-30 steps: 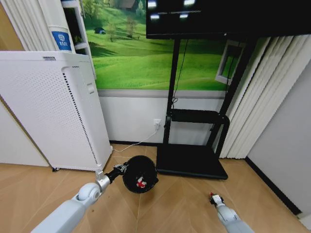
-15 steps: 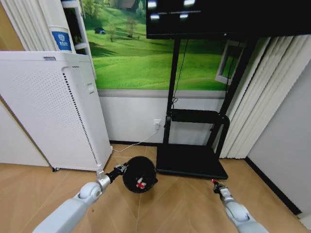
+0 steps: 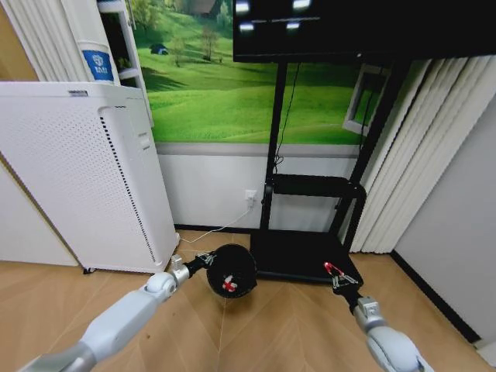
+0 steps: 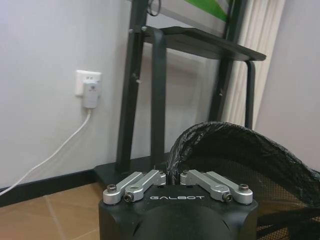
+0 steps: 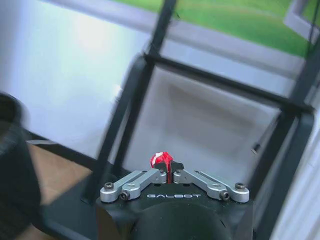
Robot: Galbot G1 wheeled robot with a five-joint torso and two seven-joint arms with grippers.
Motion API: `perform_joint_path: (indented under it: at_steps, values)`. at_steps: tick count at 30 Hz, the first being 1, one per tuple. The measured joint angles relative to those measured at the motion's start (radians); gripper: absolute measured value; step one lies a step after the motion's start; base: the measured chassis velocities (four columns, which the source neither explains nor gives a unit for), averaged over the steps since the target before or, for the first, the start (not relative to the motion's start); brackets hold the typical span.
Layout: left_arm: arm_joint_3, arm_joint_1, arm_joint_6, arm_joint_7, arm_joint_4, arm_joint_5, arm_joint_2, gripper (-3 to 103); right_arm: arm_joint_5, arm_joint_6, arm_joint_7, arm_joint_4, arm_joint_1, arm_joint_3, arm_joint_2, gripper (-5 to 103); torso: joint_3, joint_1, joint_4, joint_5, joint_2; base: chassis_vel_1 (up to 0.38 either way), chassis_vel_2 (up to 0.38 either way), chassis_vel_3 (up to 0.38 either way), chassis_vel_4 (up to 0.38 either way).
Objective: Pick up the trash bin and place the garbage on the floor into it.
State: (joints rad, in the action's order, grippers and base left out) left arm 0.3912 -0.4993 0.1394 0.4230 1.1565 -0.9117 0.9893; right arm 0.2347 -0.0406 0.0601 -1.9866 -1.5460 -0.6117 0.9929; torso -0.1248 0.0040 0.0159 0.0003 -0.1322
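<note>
So our left hand (image 3: 204, 260) is clamped on the rim of the trash bin (image 3: 232, 270), holding it tipped off the floor just in front of the black TV stand (image 3: 306, 256), next to the white perforated appliance (image 3: 85, 174). There's a red-and-white scrap (image 3: 226, 285) sitting inside the bin. Our right hand (image 3: 338, 275) is up over the stand's base, well apart from the bin, fingers pinched shut on another red scrap (image 5: 161, 160).
</note>
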Motion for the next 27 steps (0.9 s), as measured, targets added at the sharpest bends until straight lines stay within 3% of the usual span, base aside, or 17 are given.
perform_joint_path:
  at_steps: [6,10,21,27]
  values:
    - [0.042,0.050,0.025,-0.003,-0.060,0.014,0.074,7,-0.040,0.016,-0.002,-0.120,-0.051,0.042,0.004,2,0.000,0.000,0.0000,-0.0001,0.000,0.000,0.000,0.000,0.000]
    - [0.058,0.052,0.046,-0.048,-0.081,0.024,0.124,7,-0.103,0.064,-0.010,-0.141,-0.057,0.081,0.012,2,0.000,0.000,-0.0002,-0.0001,0.000,0.000,0.000,0.000,0.000]
    - [0.093,0.051,0.046,-0.069,-0.050,0.022,0.165,7,-0.125,0.048,-0.008,-0.206,-0.091,0.144,0.021,2,0.000,0.000,-0.0002,-0.0002,0.000,0.000,0.000,0.000,0.000]
    - [0.133,0.037,0.021,-0.089,0.039,-0.005,0.166,7,-0.156,0.053,-0.010,-0.197,-0.100,0.170,0.038,2,0.000,0.000,-0.0002,0.0000,0.000,0.000,0.000,0.000,0.000]
